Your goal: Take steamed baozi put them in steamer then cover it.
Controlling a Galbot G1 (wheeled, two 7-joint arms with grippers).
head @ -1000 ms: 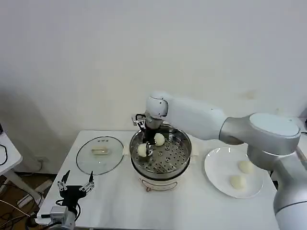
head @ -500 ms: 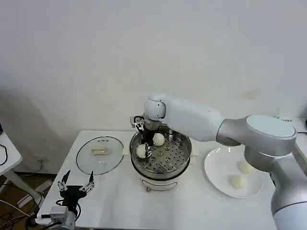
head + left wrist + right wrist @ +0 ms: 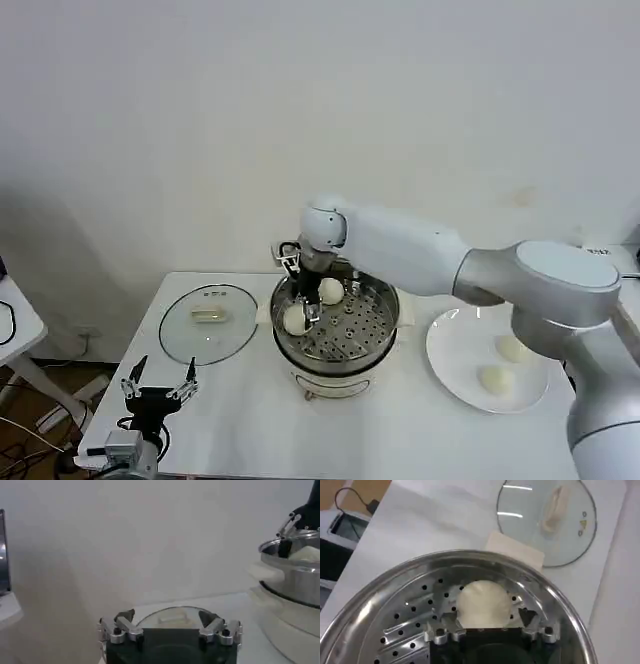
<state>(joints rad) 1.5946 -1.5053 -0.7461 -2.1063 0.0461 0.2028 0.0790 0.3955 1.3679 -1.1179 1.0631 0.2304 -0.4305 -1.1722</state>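
The right gripper (image 3: 303, 307) reaches down inside the round shiny stainless-steel steamer (image 3: 375, 345) at the middle of the white table (image 3: 240, 420), its fingers spread around a pale cream steamed bun (image 3: 483, 604) on the perforated tray; whether they press on it I cannot tell. From the head camera a second bun (image 3: 331, 290) sits just behind it, and two more lie on the flat white plate (image 3: 450, 370) near the table's right edge. The clear glass lid (image 3: 208, 322) lies flat by the left edge. The left gripper (image 3: 157, 388) hangs open off the front-left corner.
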